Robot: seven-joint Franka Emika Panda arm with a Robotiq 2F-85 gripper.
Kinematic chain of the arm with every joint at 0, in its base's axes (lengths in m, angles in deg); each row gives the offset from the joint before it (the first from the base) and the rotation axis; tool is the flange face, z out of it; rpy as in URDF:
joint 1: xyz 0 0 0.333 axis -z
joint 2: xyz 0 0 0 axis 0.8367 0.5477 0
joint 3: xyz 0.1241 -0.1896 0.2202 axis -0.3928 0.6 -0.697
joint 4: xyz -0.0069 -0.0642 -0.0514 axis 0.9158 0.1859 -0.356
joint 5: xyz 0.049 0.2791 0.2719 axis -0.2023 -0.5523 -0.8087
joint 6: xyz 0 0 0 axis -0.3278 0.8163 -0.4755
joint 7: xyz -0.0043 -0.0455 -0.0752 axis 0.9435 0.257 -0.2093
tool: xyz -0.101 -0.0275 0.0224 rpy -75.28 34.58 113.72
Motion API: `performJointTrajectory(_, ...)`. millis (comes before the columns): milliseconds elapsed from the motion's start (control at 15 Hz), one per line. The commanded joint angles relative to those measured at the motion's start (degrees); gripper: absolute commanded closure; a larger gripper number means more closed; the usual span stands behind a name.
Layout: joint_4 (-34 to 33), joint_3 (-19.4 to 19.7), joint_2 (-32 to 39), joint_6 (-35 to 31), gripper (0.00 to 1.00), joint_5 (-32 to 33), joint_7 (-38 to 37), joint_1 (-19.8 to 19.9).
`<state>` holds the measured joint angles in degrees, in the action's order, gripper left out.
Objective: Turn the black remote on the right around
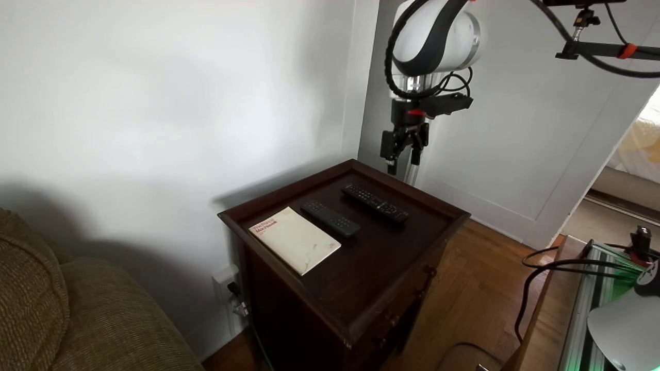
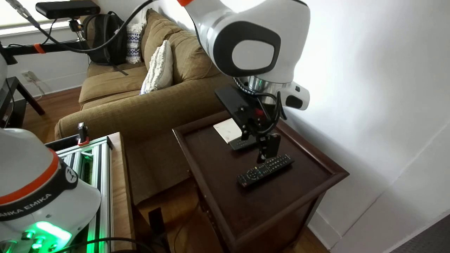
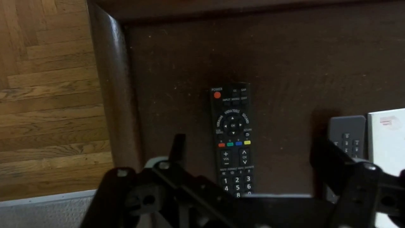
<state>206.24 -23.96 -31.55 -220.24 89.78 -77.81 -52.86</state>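
The black remote (image 1: 375, 204) lies flat, buttons up, on the dark wooden cabinet top (image 1: 361, 263); it also shows in an exterior view (image 2: 265, 170). In the wrist view the black remote (image 3: 233, 133) has its red power button at the top, and its lower end is hidden by the gripper. My gripper (image 3: 250, 144) is open and empty, with its fingers apart on either side of the remote in that view. In both exterior views the gripper (image 1: 403, 162) (image 2: 266, 157) hangs above the cabinet top, apart from the remote.
A broader dark remote (image 1: 330, 219) lies beside a white booklet (image 1: 294, 239) on the same top. The cabinet has a raised rim (image 3: 117, 95). A wall stands close behind it, and a brown sofa (image 2: 140, 102) stands beside it. The robot base (image 2: 45, 196) is opposite.
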Motion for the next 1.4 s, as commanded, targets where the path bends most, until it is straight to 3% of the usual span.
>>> performJointTrajectory(0,-4.34,-0.63,7.93,-2.69,0.0,0.0,-0.33,0.88)
performJointTrajectory(133,-6.37,-0.51,10.99,-4.99,0.0,-0.03,-1.0,0.98)
performJointTrajectory(200,-3.39,-0.63,7.19,-3.22,0.0,0.4,-0.43,0.78)
performJointTrajectory(533,-6.07,-0.62,10.39,-4.31,0.0,0.46,-0.59,0.96)
performJointTrajectory(667,-10.27,-0.91,15.68,-4.26,0.0,-0.88,1.42,2.93)
performJointTrajectory(933,-12.39,-3.28,18.91,-8.07,0.0,-1.87,5.21,5.04)
performJointTrajectory(1333,-13.44,-6.26,22.07,-12.95,0.0,-0.96,7.08,4.91)
